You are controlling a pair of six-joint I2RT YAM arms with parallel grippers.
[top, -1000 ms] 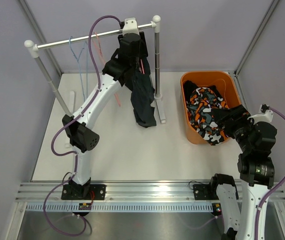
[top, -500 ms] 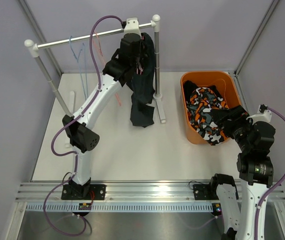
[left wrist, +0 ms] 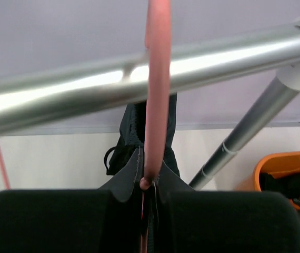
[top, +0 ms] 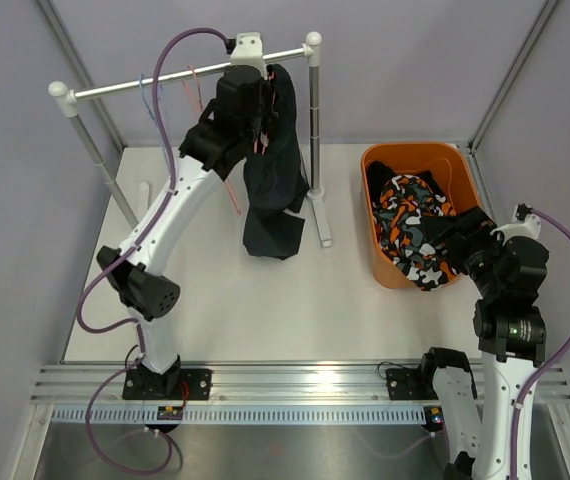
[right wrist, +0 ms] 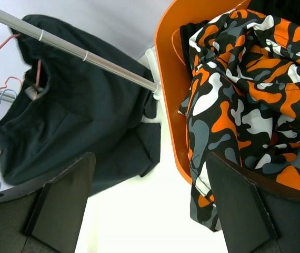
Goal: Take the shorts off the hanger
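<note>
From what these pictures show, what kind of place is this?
Probably a robot test cell staged for laundry work: bare grey wall panels, two white robot arms on an aluminium rail, and a silver metal clothes rack beside an orange plastic tub.

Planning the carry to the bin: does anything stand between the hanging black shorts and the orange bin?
Yes. The rack post stands upright between the black shorts and the orange bin, and its foot lies between them too. The left tool grips the pink hanger holding them.
</note>
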